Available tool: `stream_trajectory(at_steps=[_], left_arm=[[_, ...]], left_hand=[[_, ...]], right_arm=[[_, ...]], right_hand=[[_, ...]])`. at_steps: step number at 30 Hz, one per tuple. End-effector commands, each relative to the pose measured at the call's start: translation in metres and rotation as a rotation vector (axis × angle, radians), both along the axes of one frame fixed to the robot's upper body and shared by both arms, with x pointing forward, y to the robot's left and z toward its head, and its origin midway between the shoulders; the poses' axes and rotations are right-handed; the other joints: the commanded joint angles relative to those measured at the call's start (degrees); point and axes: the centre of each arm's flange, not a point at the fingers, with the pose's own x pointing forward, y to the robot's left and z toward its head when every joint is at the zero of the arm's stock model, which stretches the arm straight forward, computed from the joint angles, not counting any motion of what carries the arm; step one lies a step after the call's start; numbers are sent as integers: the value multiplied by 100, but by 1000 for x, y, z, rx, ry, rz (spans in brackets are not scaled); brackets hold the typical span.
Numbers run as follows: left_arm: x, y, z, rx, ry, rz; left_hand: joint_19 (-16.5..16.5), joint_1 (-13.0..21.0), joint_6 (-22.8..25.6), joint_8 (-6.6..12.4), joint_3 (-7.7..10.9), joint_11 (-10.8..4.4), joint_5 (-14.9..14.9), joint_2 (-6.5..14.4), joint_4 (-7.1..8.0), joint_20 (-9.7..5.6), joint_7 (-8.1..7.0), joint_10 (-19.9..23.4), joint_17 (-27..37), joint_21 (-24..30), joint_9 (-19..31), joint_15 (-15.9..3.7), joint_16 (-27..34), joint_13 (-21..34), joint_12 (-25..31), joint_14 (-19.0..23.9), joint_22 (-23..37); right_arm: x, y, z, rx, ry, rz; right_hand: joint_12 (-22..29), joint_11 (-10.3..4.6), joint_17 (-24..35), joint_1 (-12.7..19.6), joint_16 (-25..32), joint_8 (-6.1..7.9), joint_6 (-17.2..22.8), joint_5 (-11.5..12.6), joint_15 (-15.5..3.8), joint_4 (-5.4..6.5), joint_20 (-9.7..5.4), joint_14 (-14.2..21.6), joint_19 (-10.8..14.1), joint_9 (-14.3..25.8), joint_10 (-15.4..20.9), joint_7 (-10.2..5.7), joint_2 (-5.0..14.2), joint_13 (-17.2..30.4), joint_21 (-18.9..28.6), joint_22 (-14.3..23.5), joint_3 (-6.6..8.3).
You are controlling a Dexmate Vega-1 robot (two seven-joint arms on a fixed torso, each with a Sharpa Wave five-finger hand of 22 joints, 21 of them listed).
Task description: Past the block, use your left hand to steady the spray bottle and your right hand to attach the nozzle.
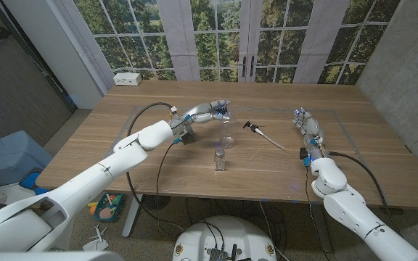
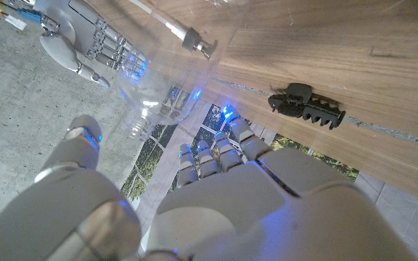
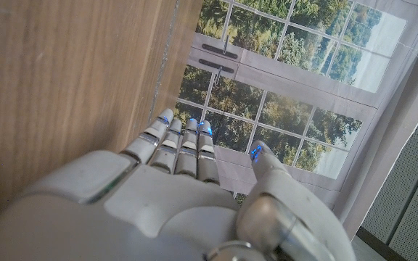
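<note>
The block (image 1: 219,160) stands nearest; behind it the left robot hand (image 1: 213,111), fingers spread, nears the bottle (image 1: 228,139) to brace it. The right robot hand (image 1: 309,127) waits spread beside the nozzle (image 1: 263,135).

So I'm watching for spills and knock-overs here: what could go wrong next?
The left hand hovers by the clear spray bottle without a visible grip, so a nudge might tip it. The small clear block stands just in front and could get knocked. The nozzle lies loose, apart from the right hand; its thin tube may roll.
</note>
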Motion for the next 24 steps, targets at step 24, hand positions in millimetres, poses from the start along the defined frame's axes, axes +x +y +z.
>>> stream_trajectory(at_steps=[24], left_arm=[[7,-14,-19,36,70,45]], left_hand=[[603,1180,586,250,-60,-169,26,100,4,41,123,751,13,-170,43,-422,135,27,148,763,24]], right_arm=[[-8,-4,-7,1,-1,-20]], right_hand=[[-16,7,23,79,37,-5,86,14,35,-88,44,56,48,32,59,4,-9,21,-22,35,-5]])
